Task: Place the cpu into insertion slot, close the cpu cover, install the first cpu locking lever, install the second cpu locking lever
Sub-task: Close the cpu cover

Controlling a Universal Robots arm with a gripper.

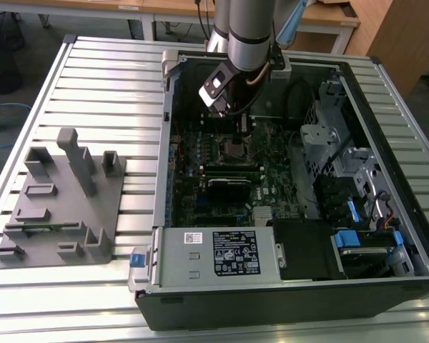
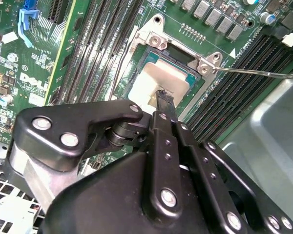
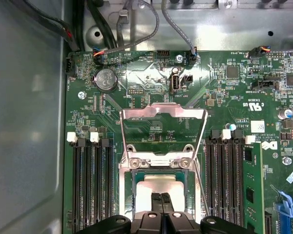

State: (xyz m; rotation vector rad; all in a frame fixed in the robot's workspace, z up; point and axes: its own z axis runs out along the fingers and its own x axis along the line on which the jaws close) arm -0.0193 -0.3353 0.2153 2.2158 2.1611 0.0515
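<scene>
Slatted metal table (image 1: 93, 71) — open computer case (image 1: 286, 307) on it, grey fixture block (image 1: 64, 207) at exterior view's left.

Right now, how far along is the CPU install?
Done: the cpu lies in the insertion slot. In hand: the gripper, shut, has its tips on or just above the cpu. Left: the cpu cover stands open, hinged back, and a locking lever sticks out unlatched.
</scene>
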